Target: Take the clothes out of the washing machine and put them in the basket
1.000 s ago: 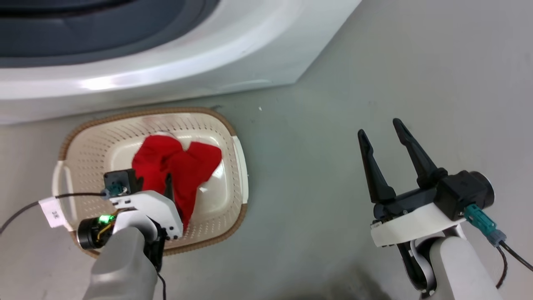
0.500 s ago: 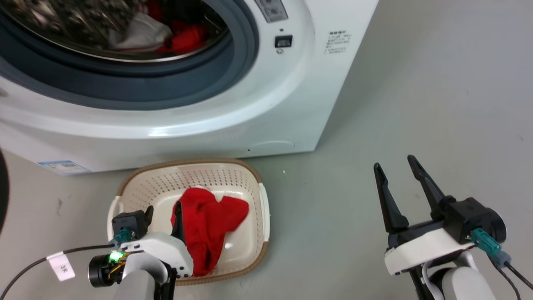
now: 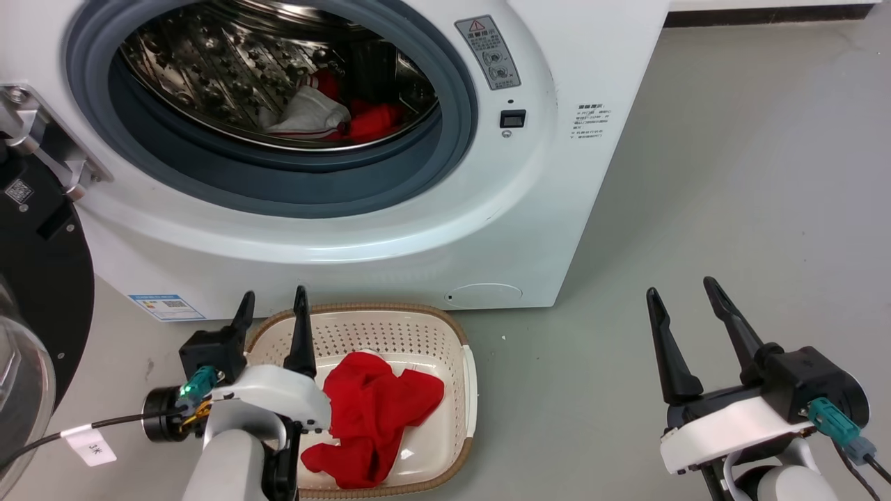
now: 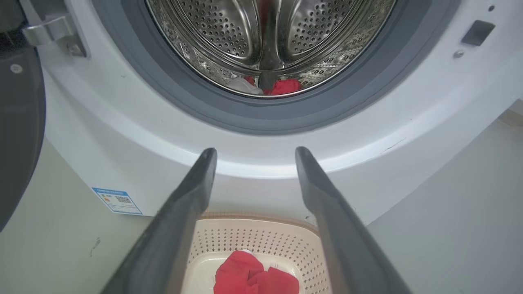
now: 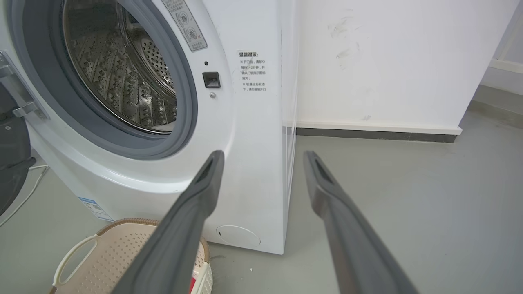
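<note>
The white washing machine (image 3: 529, 209) stands with its porthole uncovered, and red and white clothes (image 3: 327, 118) lie at the bottom of the steel drum (image 4: 269, 86). On the floor in front sits the cream basket (image 3: 411, 327) holding a plain red garment (image 3: 376, 410) (image 4: 253, 277). My left gripper (image 3: 273, 298) is open and empty, raised over the basket's left rim, its fingers pointing at the machine (image 4: 252, 153). My right gripper (image 3: 681, 291) hangs open and empty above the floor to the right of the basket (image 5: 263, 154).
The machine's black-framed glass door (image 3: 35, 306) is swung wide at the far left. A cable with a white tag (image 3: 90, 445) trails from my left wrist. Grey floor (image 3: 731, 174) stretches right of the machine, with a white wall (image 5: 388, 61) behind.
The head camera has tilted up, bringing the drum and door into view. My left gripper has risen out of the basket, leaving the red garment lying there. The right gripper has risen too.
</note>
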You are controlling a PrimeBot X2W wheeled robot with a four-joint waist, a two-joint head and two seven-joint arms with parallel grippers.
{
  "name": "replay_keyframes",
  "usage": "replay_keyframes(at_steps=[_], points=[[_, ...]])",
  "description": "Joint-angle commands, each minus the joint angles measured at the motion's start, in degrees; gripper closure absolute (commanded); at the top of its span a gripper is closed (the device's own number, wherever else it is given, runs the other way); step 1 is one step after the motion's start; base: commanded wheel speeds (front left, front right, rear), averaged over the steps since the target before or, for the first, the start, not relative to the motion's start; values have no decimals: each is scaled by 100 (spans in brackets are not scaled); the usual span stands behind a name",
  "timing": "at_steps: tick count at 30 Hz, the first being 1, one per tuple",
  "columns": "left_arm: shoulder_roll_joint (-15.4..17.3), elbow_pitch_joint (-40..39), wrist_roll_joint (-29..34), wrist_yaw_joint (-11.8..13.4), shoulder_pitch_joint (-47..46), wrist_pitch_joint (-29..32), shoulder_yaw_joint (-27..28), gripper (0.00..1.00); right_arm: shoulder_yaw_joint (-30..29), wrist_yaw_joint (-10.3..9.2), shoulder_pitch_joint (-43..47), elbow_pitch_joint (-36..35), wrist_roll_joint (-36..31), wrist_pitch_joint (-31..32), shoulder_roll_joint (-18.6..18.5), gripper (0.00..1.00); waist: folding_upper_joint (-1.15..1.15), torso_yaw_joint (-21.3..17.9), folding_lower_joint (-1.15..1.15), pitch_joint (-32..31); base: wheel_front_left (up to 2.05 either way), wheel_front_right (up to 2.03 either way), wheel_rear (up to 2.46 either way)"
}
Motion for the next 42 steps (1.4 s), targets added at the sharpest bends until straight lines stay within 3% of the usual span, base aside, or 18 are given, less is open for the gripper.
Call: replay_keyframes(at_steps=[1,12,24,42], points=[[-11,-103,86,38,14,-14,-39,0,-13,-4,89,-39,21,17,12,0,0,9,2,-14,0,0,0],[151,74,366,-211,-935,-15,-31,0,46,-4,-26,-202,-7,65,12,0,0,-192,2,260,0,0,0],[745,1619,397,-419,-2985,123,-74,0,171,-4,-373,-119,174,-135,14,0,0,-742,2,1223,0,0,0],[1814,3329,558,-567,-5876,1455,-418,0,855,-4,-1016,249,554,-543,14,0,0,-1508,2,2575,0,0,0]])
